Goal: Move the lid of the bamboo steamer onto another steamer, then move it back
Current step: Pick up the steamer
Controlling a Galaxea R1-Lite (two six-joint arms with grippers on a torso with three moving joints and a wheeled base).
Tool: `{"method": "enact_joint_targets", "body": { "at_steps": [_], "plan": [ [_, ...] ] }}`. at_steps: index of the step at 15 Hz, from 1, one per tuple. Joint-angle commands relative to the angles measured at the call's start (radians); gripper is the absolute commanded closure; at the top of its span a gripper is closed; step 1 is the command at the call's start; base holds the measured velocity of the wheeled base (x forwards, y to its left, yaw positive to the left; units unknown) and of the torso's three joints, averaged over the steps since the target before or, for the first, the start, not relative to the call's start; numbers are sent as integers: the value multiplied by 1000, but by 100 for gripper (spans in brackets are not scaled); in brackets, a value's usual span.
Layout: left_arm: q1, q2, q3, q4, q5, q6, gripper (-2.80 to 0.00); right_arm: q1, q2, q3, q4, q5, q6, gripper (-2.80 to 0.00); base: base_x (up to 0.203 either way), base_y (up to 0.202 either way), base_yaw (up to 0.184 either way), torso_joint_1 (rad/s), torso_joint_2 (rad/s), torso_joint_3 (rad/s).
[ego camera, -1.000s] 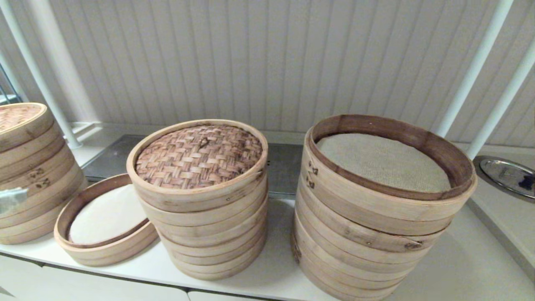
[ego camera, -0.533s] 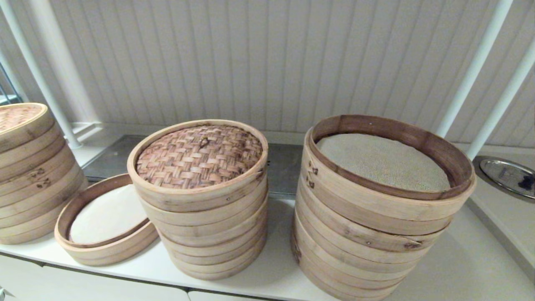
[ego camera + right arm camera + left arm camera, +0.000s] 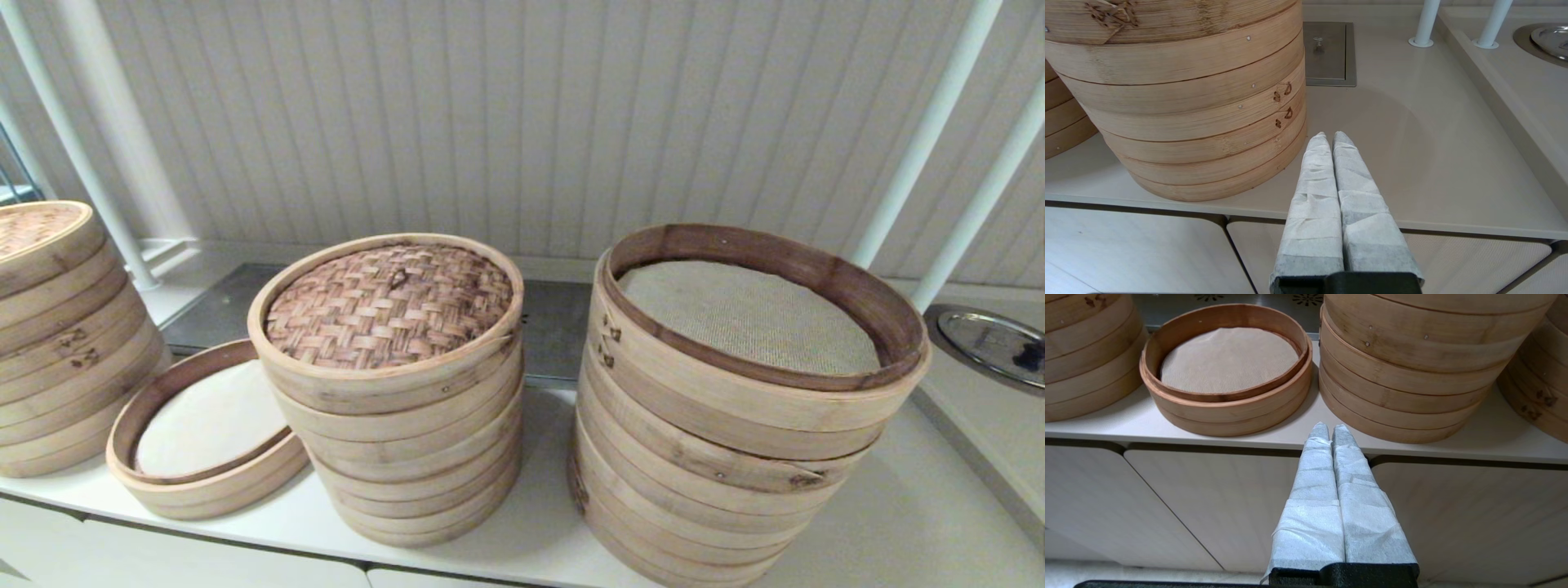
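Note:
The bamboo steamer lid, with its pinkish-brown woven top and small centre loop, rests on the medium stack of pale tiers in the middle of the counter. It hides that stack's liner. My left gripper is shut and empty. It hangs in front of the counter's edge, below the gap between the low single steamer and the medium stack. Shut and empty too, my right gripper sits at the counter's front edge, beside the base of the wide stack. Neither gripper shows in the head view.
The wide, taller stack with a beige mesh liner stands on the right. A low single steamer lies left of the middle stack. Another stack with a woven lid stands at far left. White poles and a metal dish are at the back right.
A pale blur of my left gripper at the head view's left edge a second ago has dropped out of view. The lid and steamers have not moved.

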Motion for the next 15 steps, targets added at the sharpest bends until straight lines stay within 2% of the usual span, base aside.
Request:
{"method": "enact_joint_targets", "body": {
  "at_steps": [1,4,7,10,15],
  "plan": [
    [-3,-96,57,-11,1,9,0,0,1,2,-1,0,0,0,0,0,0,0,0,0],
    [-3,-178,146,-55,23,53,0,1,1,2,1,0,0,0,0,0,0,0,0,0],
    [-3,-187,240,-173,57,121,0,1,1,3,-1,0,0,0,0,0,0,0,0,0],
    [-3,-187,310,-264,64,131,0,0,1,2,-1,0,0,0,0,0,0,0,0,0],
    [-3,-186,315,-274,69,98,0,0,1,2,-1,0,0,0,0,0,0,0,0,0]
  ]
}}
